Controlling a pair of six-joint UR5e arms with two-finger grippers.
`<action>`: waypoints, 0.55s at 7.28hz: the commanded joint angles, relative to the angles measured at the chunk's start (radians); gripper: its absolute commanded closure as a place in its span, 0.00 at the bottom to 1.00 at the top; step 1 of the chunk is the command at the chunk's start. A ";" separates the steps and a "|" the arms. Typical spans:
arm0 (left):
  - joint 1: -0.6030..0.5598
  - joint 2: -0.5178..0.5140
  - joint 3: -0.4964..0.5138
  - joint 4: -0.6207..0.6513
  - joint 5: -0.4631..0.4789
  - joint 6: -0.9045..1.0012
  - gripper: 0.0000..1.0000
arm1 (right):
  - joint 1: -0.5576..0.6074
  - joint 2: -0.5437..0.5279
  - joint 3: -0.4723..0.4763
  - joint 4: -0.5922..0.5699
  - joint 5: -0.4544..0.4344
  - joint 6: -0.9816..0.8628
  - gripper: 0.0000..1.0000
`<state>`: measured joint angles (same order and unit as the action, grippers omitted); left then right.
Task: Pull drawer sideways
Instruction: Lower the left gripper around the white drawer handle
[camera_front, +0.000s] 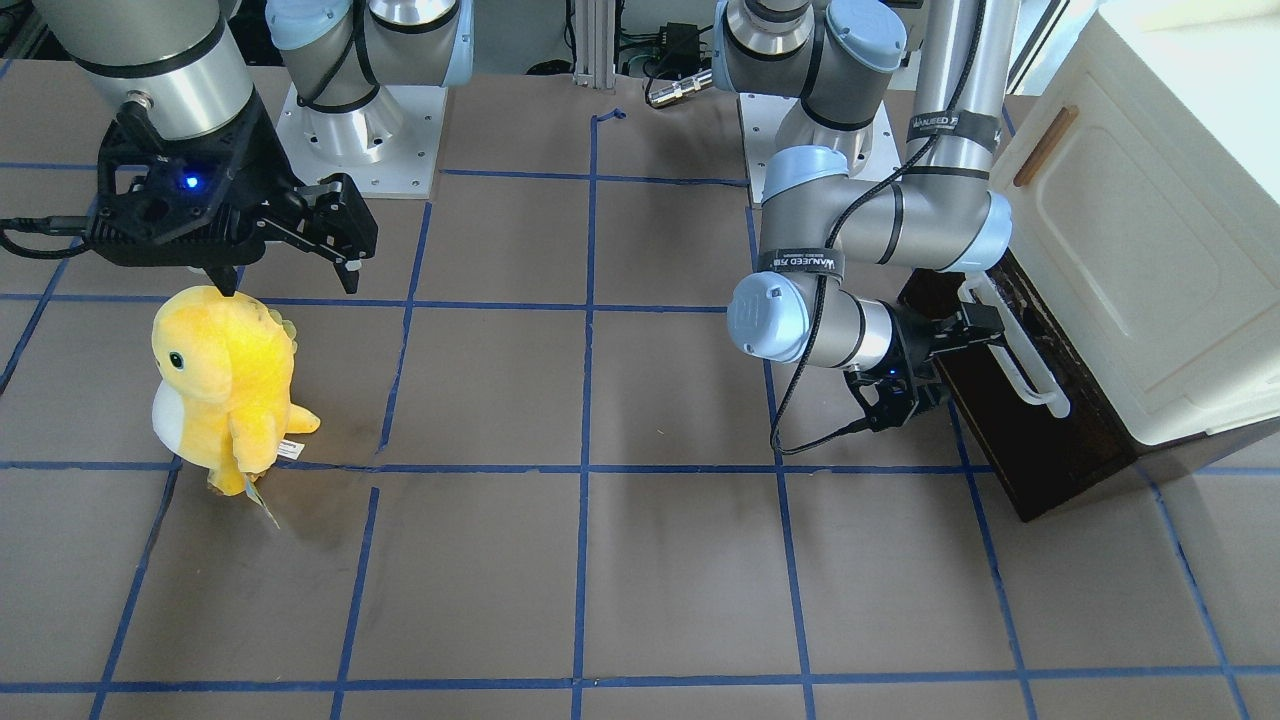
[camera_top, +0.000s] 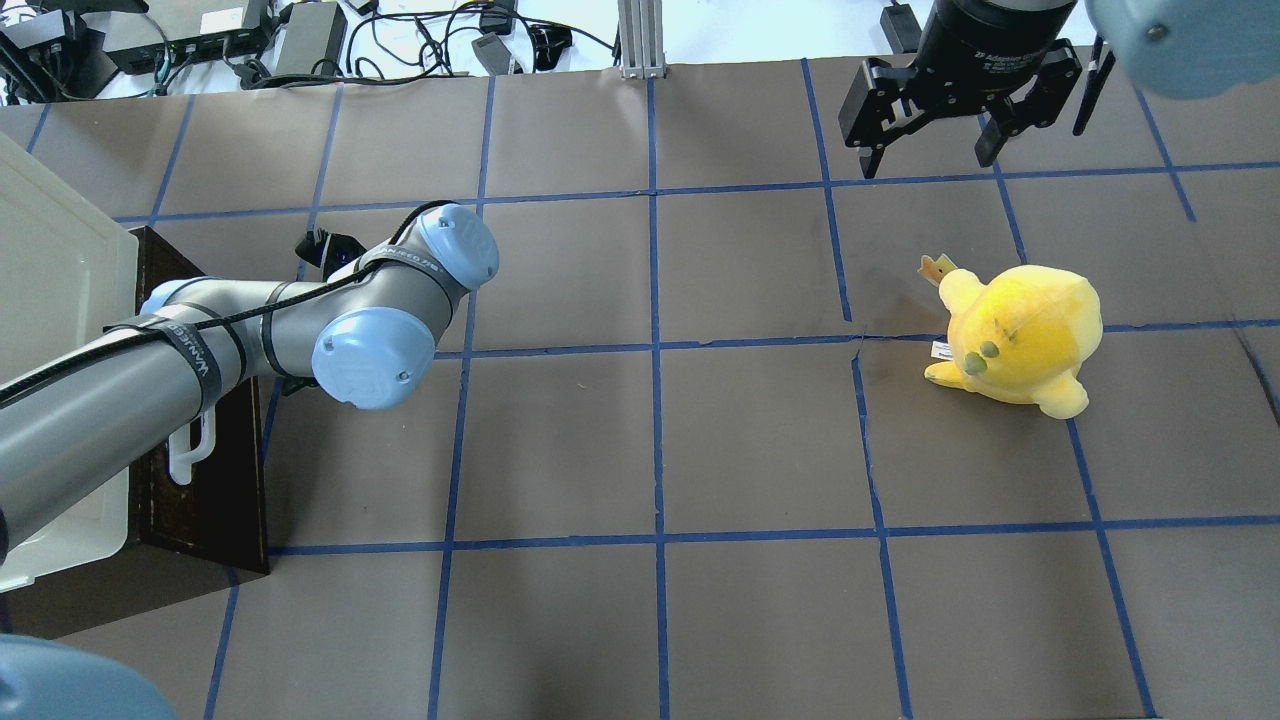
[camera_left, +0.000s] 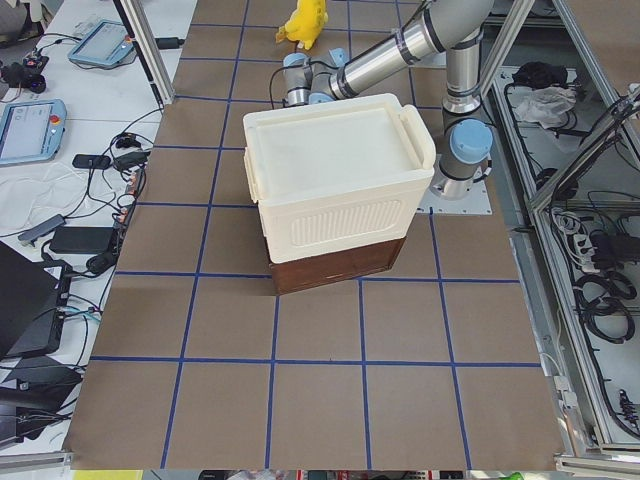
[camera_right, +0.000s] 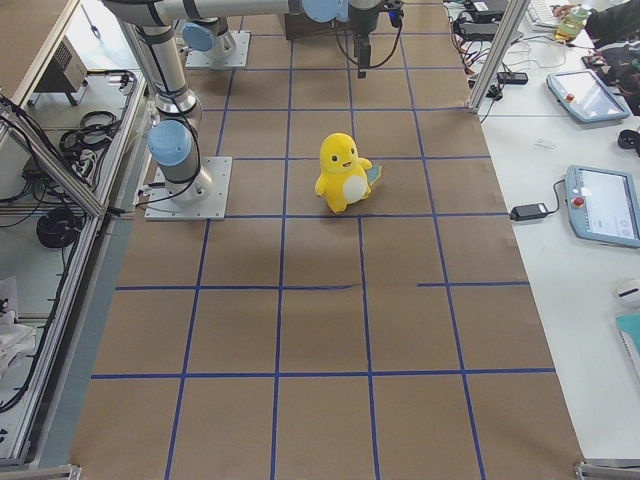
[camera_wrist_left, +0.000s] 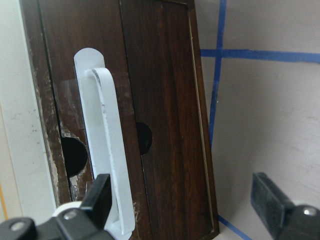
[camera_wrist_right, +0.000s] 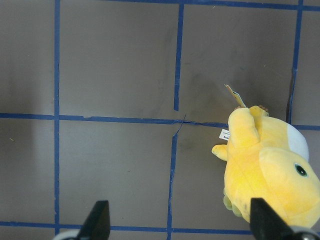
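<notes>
**Ana:** While my left gripper (camera_wrist_left: 183, 184) gapes wide at the white handle (camera_wrist_left: 107, 150), what worries you?

**Ben:** The drawer (camera_top: 215, 500) sits at the table's nine o'clock, under the cream cabinet (camera_top: 60, 280). If I pull before closing, I'd expect the bar to slip free, or the whole cabinet to drag.

Front camera looks steeply down from across the table (camera_front: 650, 400), overhead from the opposite edge — both share drawer (camera_front: 1010, 450) and plush (camera_front: 225, 385). Side cameras look along the table from either end. Left wrist camera sits close to the handle (camera_wrist_left: 107, 150) — right wrist looks straight down on the plush.
</notes>
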<state>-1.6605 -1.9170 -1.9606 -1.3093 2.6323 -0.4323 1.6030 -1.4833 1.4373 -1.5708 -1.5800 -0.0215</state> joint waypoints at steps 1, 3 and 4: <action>0.004 -0.014 -0.014 -0.001 0.057 -0.013 0.00 | 0.000 0.000 0.000 0.000 0.000 0.000 0.00; 0.004 -0.025 -0.020 -0.019 0.147 -0.006 0.00 | 0.000 0.000 0.000 0.000 0.000 0.000 0.00; 0.004 -0.028 -0.021 -0.034 0.208 -0.008 0.02 | 0.000 0.000 0.000 0.000 0.000 0.000 0.00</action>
<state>-1.6568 -1.9394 -1.9799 -1.3276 2.7809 -0.4406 1.6030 -1.4834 1.4373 -1.5708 -1.5800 -0.0215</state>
